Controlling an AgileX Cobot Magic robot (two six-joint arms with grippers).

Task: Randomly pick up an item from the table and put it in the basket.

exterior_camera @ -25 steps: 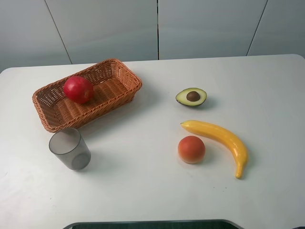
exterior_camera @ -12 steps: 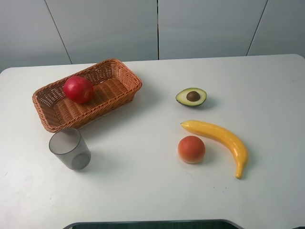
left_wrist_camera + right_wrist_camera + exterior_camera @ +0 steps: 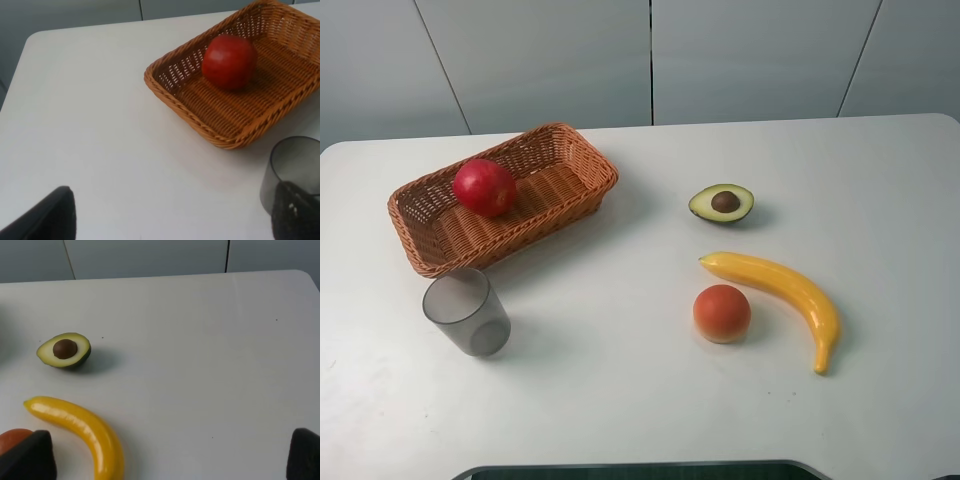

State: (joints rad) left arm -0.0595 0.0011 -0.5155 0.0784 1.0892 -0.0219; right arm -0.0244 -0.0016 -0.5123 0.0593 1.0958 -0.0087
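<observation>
apple in basket | left hand apart, open, empty

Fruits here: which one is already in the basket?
The red apple. It sits inside the wicker basket, while the avocado half, banana and peach lie on the table.

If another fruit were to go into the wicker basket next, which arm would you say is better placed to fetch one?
The right arm, probably. The yellow banana, halved avocado and orange-red peach-like fruit lie on its side; the right gripper is open above them.
</observation>
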